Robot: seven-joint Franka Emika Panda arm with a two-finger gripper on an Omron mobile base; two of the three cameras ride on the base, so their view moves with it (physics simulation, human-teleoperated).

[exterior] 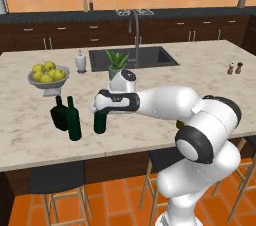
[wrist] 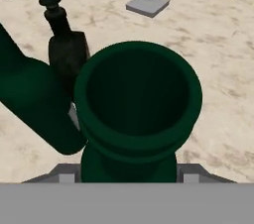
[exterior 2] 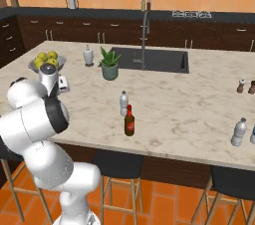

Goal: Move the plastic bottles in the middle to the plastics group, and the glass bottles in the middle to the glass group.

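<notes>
My gripper [exterior: 100,109] is shut on the neck of a tall dark green wine bottle [exterior: 100,122] held upright at the near left of the island. In the hand view its open mouth [wrist: 136,94] sits between my fingertips [wrist: 64,176]. Just left of it stands the glass group: a squat blackish flask [exterior: 60,115] [wrist: 67,52] and a tall slim green bottle [exterior: 74,120] [wrist: 34,104]. The small clear plastic bottle [exterior 2: 123,103] and the short brown bottle with a red cap [exterior 2: 129,121] stand mid-counter. A clear bottle of the plastics group [exterior 2: 239,132] stands at the far right.
A grey bowl of yellow-green fruit [exterior: 48,77] stands behind the glass group, with a white dispenser [exterior: 80,62], a potted plant [exterior: 116,65] and the sink [exterior: 150,57] beyond. Two small shakers [exterior: 234,68] sit far right. Stools [exterior: 57,180] line the near edge.
</notes>
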